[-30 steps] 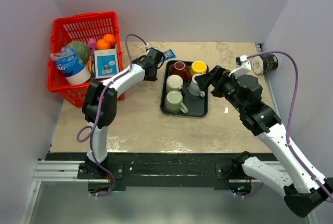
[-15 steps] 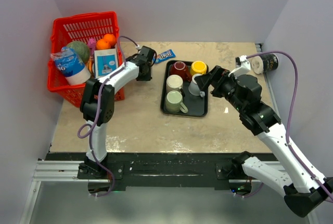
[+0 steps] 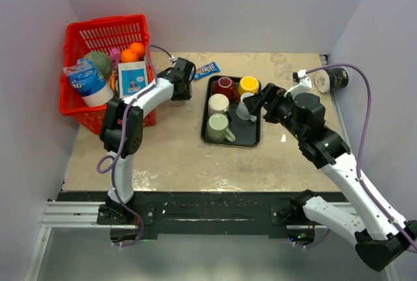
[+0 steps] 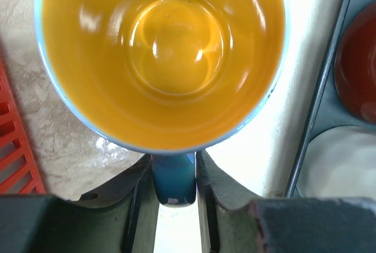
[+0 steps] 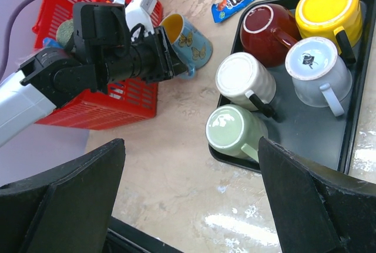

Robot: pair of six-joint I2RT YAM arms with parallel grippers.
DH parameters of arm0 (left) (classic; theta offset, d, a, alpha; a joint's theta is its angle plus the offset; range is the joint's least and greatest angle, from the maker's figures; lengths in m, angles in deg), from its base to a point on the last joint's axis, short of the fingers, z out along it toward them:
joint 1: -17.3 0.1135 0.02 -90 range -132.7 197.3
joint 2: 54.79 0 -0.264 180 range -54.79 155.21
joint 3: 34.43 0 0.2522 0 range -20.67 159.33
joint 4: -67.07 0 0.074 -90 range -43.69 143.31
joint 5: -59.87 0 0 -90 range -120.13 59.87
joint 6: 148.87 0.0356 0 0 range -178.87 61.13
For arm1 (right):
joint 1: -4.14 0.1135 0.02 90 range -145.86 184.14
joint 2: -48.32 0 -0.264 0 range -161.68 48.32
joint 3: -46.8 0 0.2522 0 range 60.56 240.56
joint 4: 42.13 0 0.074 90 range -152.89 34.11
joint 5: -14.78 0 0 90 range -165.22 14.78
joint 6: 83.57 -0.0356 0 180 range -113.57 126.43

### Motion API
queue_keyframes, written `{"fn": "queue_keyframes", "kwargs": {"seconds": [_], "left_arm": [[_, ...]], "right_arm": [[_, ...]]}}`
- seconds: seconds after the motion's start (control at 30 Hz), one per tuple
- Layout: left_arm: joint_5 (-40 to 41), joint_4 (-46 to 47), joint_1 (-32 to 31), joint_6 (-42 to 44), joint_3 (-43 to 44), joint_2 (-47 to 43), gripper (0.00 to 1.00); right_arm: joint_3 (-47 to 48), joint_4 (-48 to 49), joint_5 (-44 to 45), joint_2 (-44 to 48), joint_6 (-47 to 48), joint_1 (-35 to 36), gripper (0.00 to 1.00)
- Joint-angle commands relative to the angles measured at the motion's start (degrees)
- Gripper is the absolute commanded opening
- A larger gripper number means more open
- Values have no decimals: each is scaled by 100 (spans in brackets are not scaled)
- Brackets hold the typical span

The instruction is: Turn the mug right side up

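Observation:
A blue butterfly mug (image 5: 189, 40) with a yellow inside (image 4: 170, 47) is tilted, its mouth toward the left wrist camera, on the table between the red basket and the black tray (image 3: 246, 134). My left gripper (image 3: 183, 73) is shut on the mug's blue handle (image 4: 174, 178), which sits between the fingers (image 4: 141, 206). In the top view the gripper hides most of the mug. My right gripper (image 3: 255, 103) is open and empty, held above the tray's right side; its fingers (image 5: 64, 200) frame the right wrist view.
The tray (image 5: 305, 130) holds several upside-down mugs: maroon (image 5: 267, 27), yellow (image 5: 326, 6), white (image 5: 242, 80), grey (image 5: 317, 65), green (image 5: 235, 130). A red basket (image 3: 85, 33) of groceries stands at far left. A candy packet (image 3: 207, 68) lies behind the tray. A dark can (image 3: 332, 79) stands at right.
My left gripper moved left, away from the tray toward the basket, carrying the mug; it has barely moved in the last half second. The right arm barely shifted.

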State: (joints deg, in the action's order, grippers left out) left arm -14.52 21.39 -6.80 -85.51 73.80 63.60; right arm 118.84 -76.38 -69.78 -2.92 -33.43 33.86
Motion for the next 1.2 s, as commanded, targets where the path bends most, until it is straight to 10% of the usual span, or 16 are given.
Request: {"fn": "queue_keyframes", "kwargs": {"seconds": [0.0, 0.37, 1.17], "left_arm": [[99, 301, 63, -70, -26, -290, 37], [345, 336, -86, 35, -307, -1071, 99], [-269, 986, -1071, 862, -957, -3769, 99]], "right_arm": [[236, -86, 134, 141, -57, 8, 99], [175, -201, 28, -8, 302, -1, 99], [-916, 1715, -1502, -2108, 2834, 490, 84]]}}
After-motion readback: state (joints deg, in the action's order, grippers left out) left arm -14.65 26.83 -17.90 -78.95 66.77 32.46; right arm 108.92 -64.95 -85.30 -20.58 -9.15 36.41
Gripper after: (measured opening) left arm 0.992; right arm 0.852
